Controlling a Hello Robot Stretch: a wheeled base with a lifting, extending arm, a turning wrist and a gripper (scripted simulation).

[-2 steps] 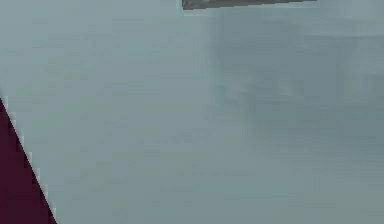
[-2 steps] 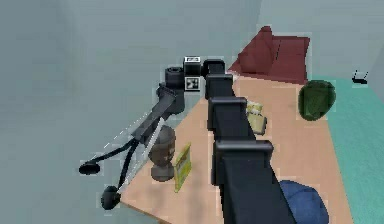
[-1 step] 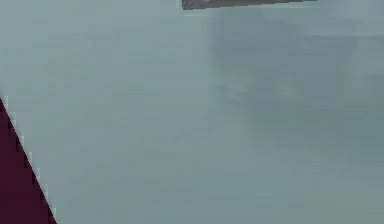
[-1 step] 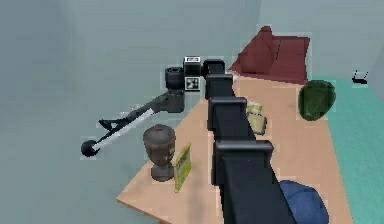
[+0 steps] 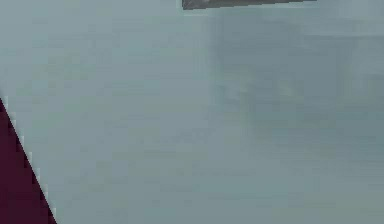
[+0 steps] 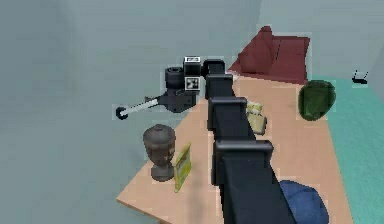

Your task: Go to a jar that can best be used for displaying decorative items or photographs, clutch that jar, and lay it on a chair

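Arm side view: the arm (image 6: pixel 232 140) reaches out over a peach counter (image 6: pixel 300 150). At its far end sits the hand (image 6: pixel 125 111), its thin fingers (image 6: pixel 145 104) pointing toward the view's left, past the counter's edge. Only pale wall lies behind the fingertips, so the hand holds nothing. Cannot tell whether the fingers stand apart or together.

Things on the counter, placed from the hand:
- Dark footed object (image 6: pixel 160 150): nearer the robot than the hand, near the counter's left edge and upright. Its shape is the closest to a jar.
- Yellow-green card (image 6: pixel 183 166): just beside the dark object on its arm side, standing on edge.
- Green vessel (image 6: pixel 317 100): rounded and glossy. It stands across the arm from the hand, toward the view's right and well apart from the fingers.
- Small beige thing (image 6: pixel 258 118): just on the far side of the arm from the hand, between the arm and the green vessel.
- Maroon chair (image 6: pixel 270 55): farther out than the hand, at the counter's far right end.
- Blue rounded thing (image 6: pixel 302 205): at the bottom edge, beside the arm's base.

Forward view: a pale blue-grey wall (image 5: pixel 200 120), a dark maroon wedge (image 5: pixel 15 175) at lower left, and a grey strip (image 5: pixel 250 4) at the top edge.
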